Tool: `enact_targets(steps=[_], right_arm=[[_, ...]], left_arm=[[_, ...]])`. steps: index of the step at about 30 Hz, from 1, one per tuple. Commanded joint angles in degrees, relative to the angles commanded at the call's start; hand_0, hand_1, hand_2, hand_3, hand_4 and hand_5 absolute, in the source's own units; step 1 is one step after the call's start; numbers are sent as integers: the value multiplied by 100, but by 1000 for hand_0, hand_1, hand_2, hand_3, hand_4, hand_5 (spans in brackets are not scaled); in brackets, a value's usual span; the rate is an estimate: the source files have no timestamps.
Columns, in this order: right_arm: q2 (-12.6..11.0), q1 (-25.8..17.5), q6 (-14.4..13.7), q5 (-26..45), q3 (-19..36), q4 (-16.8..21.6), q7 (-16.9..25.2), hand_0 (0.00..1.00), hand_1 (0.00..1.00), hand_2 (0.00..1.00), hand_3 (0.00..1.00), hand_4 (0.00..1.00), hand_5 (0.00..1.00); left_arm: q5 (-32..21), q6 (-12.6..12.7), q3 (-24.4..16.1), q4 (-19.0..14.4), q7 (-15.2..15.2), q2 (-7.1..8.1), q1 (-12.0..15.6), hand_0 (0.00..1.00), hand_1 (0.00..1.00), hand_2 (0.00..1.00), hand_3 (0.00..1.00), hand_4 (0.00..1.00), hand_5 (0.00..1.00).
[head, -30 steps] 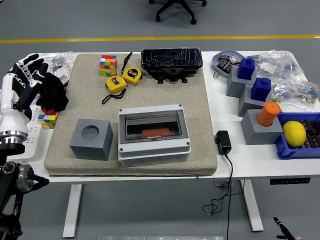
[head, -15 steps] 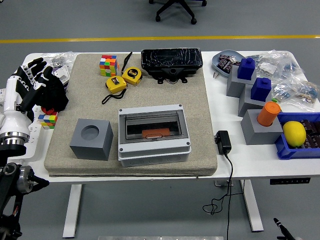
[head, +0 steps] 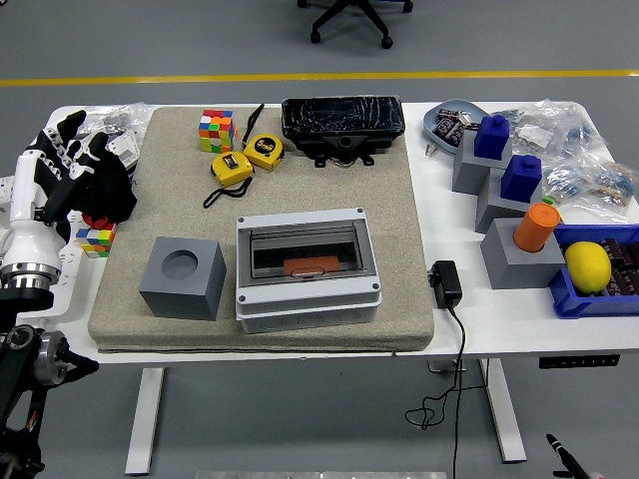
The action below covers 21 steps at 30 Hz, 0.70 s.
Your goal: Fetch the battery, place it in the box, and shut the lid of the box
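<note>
Left hand (head: 75,170) hovering at table's 9 o'clock edge, fingers spread, gripping nothing. Box (head: 308,267) sitting at mat centre, clear lid looking shut, an orange piece, possibly the battery (head: 309,266), lying inside. Judging task nearly complete; cannot tell whether lid is latching. Right hand barely seen.

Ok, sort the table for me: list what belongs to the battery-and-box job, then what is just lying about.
Job:
- grey box with clear lid, lid down
- orange piece seen inside it, maybe the battery; cannot tell
- left hand, at the table's left edge

Lying about:
- grey block with round hole
- two yellow tape measures
- Rubik's cube
- black case
- lemon
- black adapter
</note>
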Motion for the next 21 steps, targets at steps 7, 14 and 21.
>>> enact_targets(steps=[7,14,21], right_arm=[[44,-53,-28,-112,111,0,11,959,810,757,789,998,998],[54,-61,-27,-104,98,0,23,960,813,758,788,998,998],[50,-57,-43,-178,146,0,22,974,819,759,788,998,998]], left_arm=[[31,-38,9,21,25,-19,47,998,998,948,779,998,759],[119,-76,-18,7,78,-22,75,998,998,994,775,998,779],[148,-76,-34,12,102,-27,69,998,998,998,758,998,808]])
